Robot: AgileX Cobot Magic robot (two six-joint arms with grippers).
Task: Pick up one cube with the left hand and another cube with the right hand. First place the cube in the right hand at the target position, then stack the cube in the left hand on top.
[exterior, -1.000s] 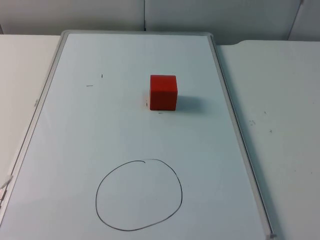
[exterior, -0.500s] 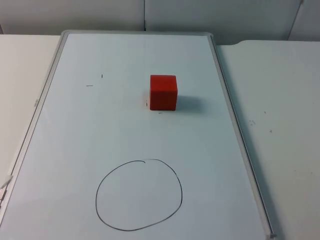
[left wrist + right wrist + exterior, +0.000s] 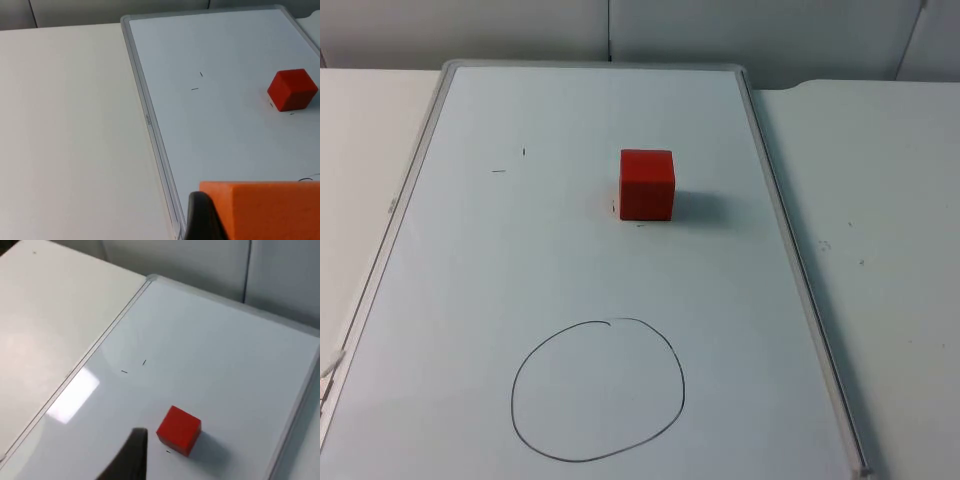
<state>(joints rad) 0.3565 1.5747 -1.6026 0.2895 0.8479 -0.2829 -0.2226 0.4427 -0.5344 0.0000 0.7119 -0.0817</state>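
Already the left gripper point(image 3: 235, 220) is clamped on an orange cube point(image 3: 265, 207), which sits against its black fingertip in the left wrist view, above the whiteboard's point(image 3: 570, 270) near edge. A red cube point(image 3: 647, 184) rests on the whiteboard, well apart from the drawn circle point(image 3: 598, 390) that looks like the target position. The right gripper point(image 3: 131, 452) hangs above the board with the red cube just beside its dark fingertip in the right wrist view; its fingers are open. Since the red cube must go down first, the main risk lies in the order: if the left arm sets the orange cube in the circle early, the stack comes out reversed. The red cube stands square to the board's edges, so a descent not matched to its faces could nudge it across the smooth surface. A loose hold on the orange cube while waiting could also let it slip.
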